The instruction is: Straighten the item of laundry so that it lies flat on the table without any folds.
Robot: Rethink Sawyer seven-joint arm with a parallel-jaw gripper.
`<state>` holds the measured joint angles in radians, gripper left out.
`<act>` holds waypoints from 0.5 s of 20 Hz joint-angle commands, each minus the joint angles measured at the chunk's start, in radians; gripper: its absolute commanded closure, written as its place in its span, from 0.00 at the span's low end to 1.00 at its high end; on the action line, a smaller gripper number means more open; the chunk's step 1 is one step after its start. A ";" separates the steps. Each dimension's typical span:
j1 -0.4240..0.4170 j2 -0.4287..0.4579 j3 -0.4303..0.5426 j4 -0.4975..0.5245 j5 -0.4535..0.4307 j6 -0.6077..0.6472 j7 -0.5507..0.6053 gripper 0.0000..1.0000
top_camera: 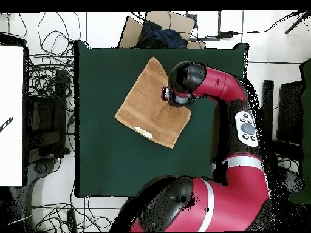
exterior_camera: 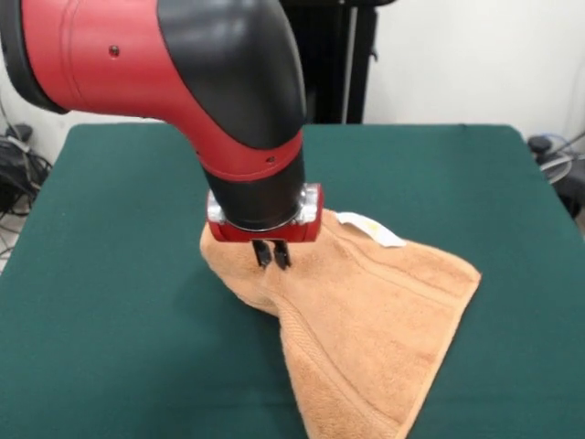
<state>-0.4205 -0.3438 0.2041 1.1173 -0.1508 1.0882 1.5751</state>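
The orange-brown towel [exterior_camera: 366,311] lies on the green table [exterior_camera: 110,302], right of centre and reaching the near edge. Its white label [exterior_camera: 370,229] shows at the far edge. My gripper [exterior_camera: 272,256] stands at the towel's left end with its fingers close together, shut on a bunched-up part of the cloth. The cloth rises there into a hump and slopes down to the right and towards the front, with a thick folded edge along its left side. In the overhead view the towel [top_camera: 146,103] is a slanted four-sided patch and my gripper [top_camera: 169,95] is at its right edge.
The table [top_camera: 121,164] has wide bare green to the left of the towel in the front view. Cables and boxes lie on the floor around it. My arm [top_camera: 212,85] reaches over the table's right side in the overhead view.
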 commanded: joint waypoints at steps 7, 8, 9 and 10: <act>-0.140 -0.100 0.088 0.151 -0.101 -0.013 -0.272 1.00; -0.144 -0.098 0.094 0.149 -0.104 -0.008 -0.271 1.00; -0.148 -0.098 0.099 0.149 -0.107 -0.004 -0.272 1.00; -0.151 -0.097 0.104 0.153 -0.109 -0.006 -0.268 1.00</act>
<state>-0.5501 -0.4080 0.2117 1.1743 -0.2020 1.0882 1.5691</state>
